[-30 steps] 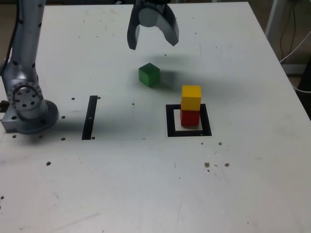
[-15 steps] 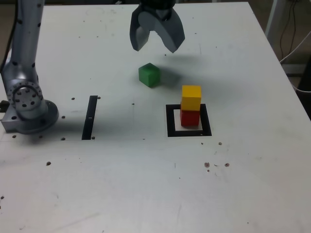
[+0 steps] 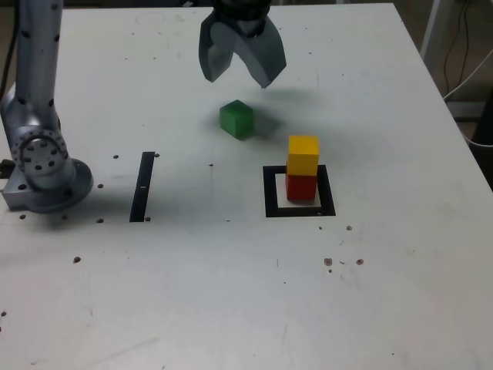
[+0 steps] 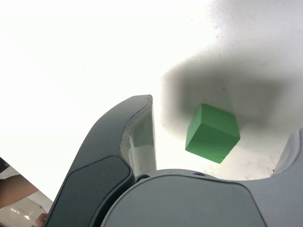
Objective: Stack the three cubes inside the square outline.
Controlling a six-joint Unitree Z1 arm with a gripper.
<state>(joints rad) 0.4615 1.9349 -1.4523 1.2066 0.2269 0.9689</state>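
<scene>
No text, label, brand, number or sign can be read in either view. The small matte green cube (image 3: 236, 119), the yellow cube (image 3: 303, 154) and the red cube (image 3: 301, 186) have plain faces. The white table top (image 3: 385, 116) shows only dark specks and black tape marks without letters.

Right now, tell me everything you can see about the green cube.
The green cube is a small, plain, matte block in one solid colour, with sharp edges and no markings. It sits alone on the white table, turned so a corner faces the exterior camera. It lies outside the square outline, up and toward the exterior view's left of it. Nothing touches it. The open gripper hangs above it, and the wrist view shows it between the jaws.
</scene>
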